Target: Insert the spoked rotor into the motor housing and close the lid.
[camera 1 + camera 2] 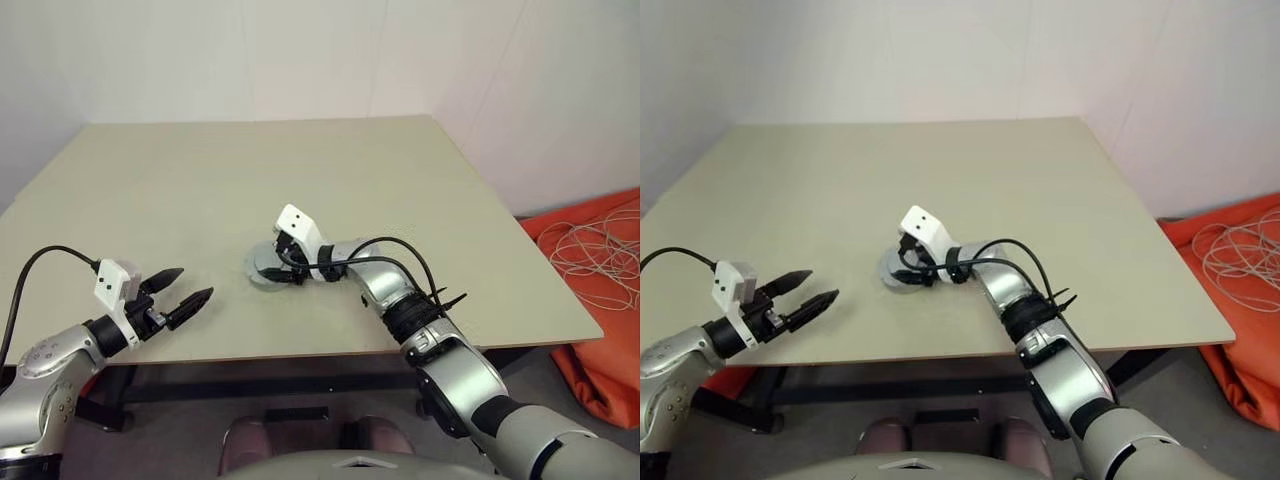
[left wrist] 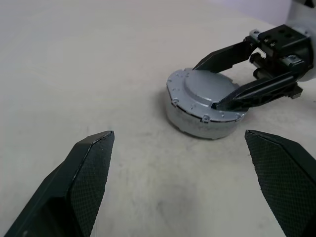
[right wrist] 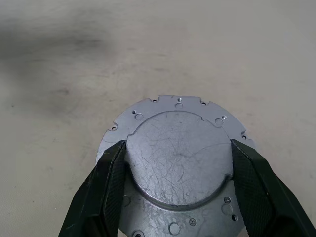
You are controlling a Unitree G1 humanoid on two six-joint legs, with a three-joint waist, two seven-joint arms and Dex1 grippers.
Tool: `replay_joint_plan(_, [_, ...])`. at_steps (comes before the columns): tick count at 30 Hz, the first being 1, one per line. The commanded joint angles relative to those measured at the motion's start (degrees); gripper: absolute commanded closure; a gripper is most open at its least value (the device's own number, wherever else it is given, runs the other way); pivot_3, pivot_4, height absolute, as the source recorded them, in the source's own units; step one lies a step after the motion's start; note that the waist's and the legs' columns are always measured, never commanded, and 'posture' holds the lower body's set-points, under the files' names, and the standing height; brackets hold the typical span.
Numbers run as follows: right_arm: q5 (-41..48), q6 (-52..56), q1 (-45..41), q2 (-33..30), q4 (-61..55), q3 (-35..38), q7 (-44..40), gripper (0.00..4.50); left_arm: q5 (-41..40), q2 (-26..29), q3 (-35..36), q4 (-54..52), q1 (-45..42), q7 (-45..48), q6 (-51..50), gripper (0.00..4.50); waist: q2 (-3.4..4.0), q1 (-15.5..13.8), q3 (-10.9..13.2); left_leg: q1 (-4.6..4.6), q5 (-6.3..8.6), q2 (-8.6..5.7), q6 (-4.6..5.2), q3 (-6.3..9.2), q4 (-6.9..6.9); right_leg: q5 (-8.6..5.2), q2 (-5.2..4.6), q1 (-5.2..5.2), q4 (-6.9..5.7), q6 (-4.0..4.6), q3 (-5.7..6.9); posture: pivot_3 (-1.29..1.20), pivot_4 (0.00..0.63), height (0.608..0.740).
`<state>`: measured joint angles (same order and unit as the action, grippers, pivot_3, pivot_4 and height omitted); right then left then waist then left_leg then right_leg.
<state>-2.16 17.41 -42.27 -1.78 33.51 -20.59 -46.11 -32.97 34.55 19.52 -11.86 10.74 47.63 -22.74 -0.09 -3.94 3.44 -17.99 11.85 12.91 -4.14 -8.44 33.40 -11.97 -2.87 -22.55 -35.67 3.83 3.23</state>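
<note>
1. The table (image 1: 430, 200) is a pale beige top seen from above, with its near edge running in front of both arms.
2. The housing (image 2: 197, 123), a short round grey metal cup, stands on the table a little left of the middle and towards the near edge.
3. The lid (image 3: 177, 163) lies flat on top of the housing, grey side up, with a raised round centre and a flange dotted with small holes and screws around it.
4. The lid's edge lines up with the housing wall all round where the left wrist view shows it.
5. The right gripper (image 2: 228, 79) reaches in from the right, angled down over the housing.
6. Its two black fingers (image 3: 106, 192) are spread well apart and sit on either side of the lid's raised centre, one against each flank, resting on the flange.
7. So the right gripper pinches the lid's raised centre at a wide spread; the lid is not lifted off the housing.
8. The left gripper (image 1: 182, 292) hovers above the table's near left part, well apart from the housing and to its left, pointing right towards it.
9. Its fingers (image 2: 79, 187) stand wide open, though not fully, and hold nothing.
10. A black cable (image 1: 390, 250) loops over the right wrist.
11. Orange fabric (image 1: 600, 330) with a tangle of pale cord (image 1: 600, 250) on it lies on the floor beyond the table's right edge.
</note>
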Motion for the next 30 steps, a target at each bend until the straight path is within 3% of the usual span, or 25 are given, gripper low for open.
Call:
replay_joint_plan(1, [-2.2,3.5,-0.4,-0.9,2.4,-0.8,1.5,1.39,0.0,1.1,0.4,-1.7,-1.1,-0.6,-0.5,0.0,0.01,0.0,0.0,0.01,0.0,0.0,0.0,0.0,0.0,0.0,0.0,0.03,0.01,0.0,0.0,0.0,0.0,0.74])
replay_joint_plan(16, [-2.1,2.7,-1.2,-1.1,2.9,-1.4,0.8,1.39,-0.3,1.1,-1.5,0.3,-8.2,-5.3,-8.1,0.0,-0.02,0.0,0.0,0.11,0.0,-0.03,0.0,0.02,-0.04,-0.01,-0.02,0.19,0.14,-0.02,0.0,0.0,0.0,0.74])
replay_joint_plan(20, [-1.9,2.6,-1.5,-1.1,3.2,-1.1,0.9,1.39,1.3,-0.5,-3.4,3.3,-13.2,-7.2,-8.4,0.95,-0.07,-0.1,-0.1,0.11,0.0,-0.04,0.0,0.02,-0.04,-0.01,-0.02,0.19,0.14,-0.01,0.0,0.0,0.0,0.74])
replay_joint_plan(30, [-1.8,2.3,-1.9,-1.0,3.5,-0.9,0.9,1.39,10.3,-6.6,-14.3,12.7,-25.4,-11.2,-5.9,4.42,-0.15,-0.1,-0.1,0.08,-0.02,-0.07,-0.02,0.04,-0.07,0.0,-0.06,0.19,0.14,-0.02,0.0,0.0,0.0,0.74])
